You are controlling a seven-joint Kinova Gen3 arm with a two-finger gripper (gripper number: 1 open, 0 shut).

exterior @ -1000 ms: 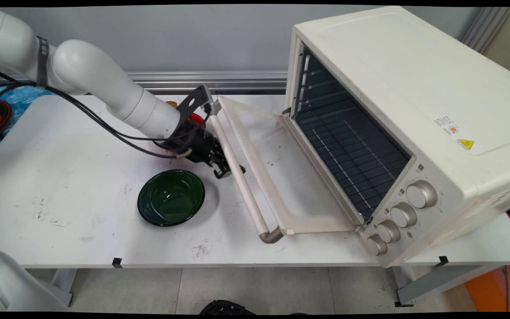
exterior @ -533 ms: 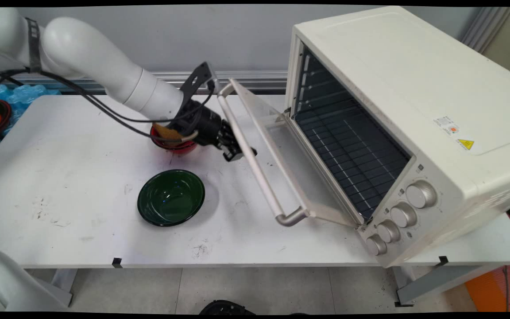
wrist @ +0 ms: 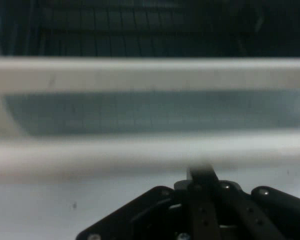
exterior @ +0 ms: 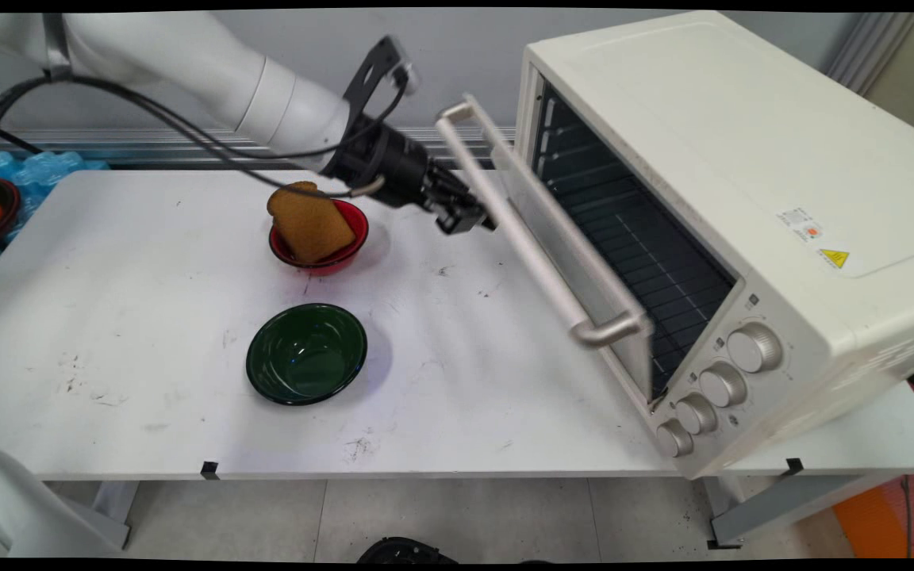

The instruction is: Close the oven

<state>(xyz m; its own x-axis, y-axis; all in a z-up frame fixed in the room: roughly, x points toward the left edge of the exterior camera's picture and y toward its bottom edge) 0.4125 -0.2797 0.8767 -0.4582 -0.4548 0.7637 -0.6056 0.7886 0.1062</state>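
- The gripper (exterior: 466,216) presses against the underside of the oven door's handle bar (exterior: 536,238); its fingers look pressed together in the hand view, gripping nothing.
- The door (exterior: 576,246) stands half raised, tilted away from the toaster oven (exterior: 743,198).
- The bar's long axis runs along the door's free edge.
- Left of the oven: a red bowl (exterior: 350,246) holding bread (exterior: 310,222), and a green bowl (exterior: 306,353) nearer the camera.
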